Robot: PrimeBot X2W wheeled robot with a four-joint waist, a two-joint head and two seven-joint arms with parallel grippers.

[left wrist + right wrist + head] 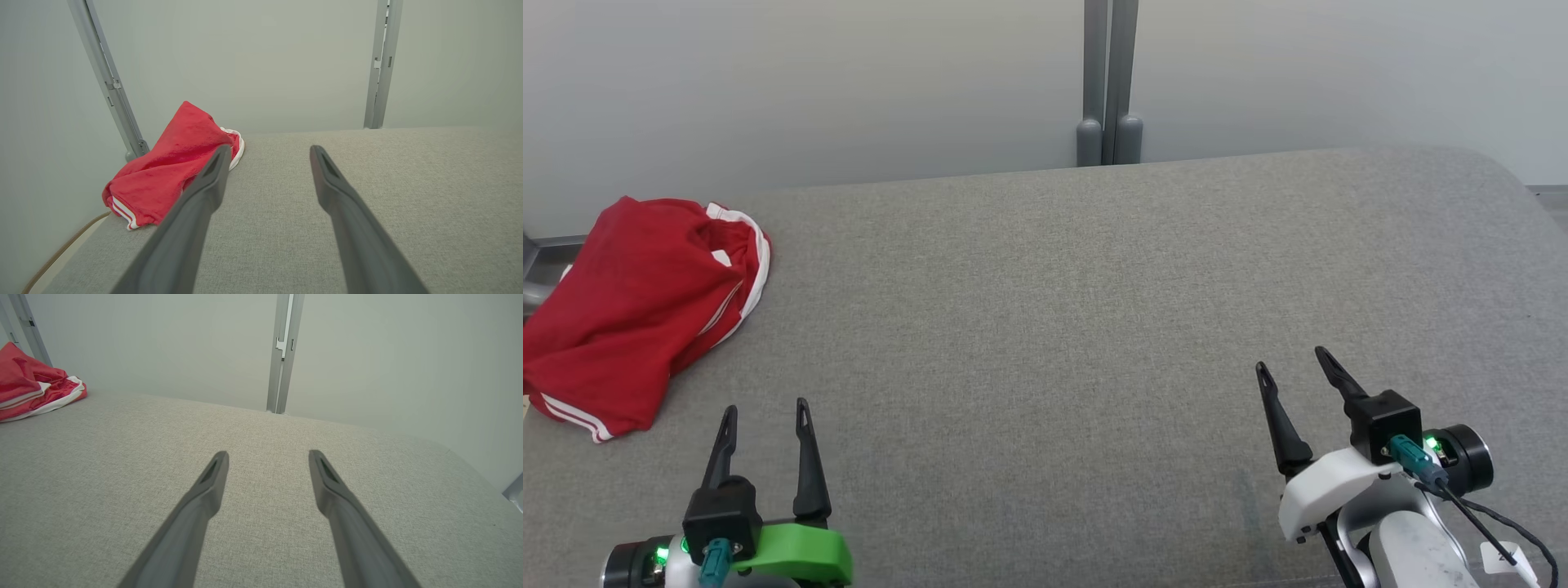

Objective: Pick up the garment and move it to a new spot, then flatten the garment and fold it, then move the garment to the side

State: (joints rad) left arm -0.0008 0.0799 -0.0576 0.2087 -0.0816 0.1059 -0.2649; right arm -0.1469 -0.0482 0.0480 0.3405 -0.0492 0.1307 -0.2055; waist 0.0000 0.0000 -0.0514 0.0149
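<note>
The left gripper (765, 406) sits at about 7 o'clock in the head view, its two dark fingers spread apart with nothing between them and their tips pointing toward 12 o'clock. Its green mount and black finger block lie just below. In the left wrist view the same fingers (204, 192) rise with a wide gap, and only cloth-covered surface shows through it.

The right gripper (1291, 358) is at about 4 o'clock in the head view, with a white housing and a teal plug with a dark cable behind it. Its fingers are also parted and hold nothing; they lean slightly toward 11 o'clock. The right wrist view confirms the gap, with bare surface between the fingers (196, 510).

Both grippers hover over a grey fabric surface (1054, 327) that spans the head view.

The garment, a pair of red shorts (637, 318) with white stripes and white trim, lies bunched at 9 o'clock in the head view, at the left edge of the surface. It is near the left gripper, at roughly 11 o'clock from it, but not touching, and well apart from the right gripper. From the left wrist it appears at 10 o'clock, partly behind one finger.

A grey upright post (1109, 82) stands at 12 o'clock beyond the far edge, against pale wall panels (809, 82).
</note>
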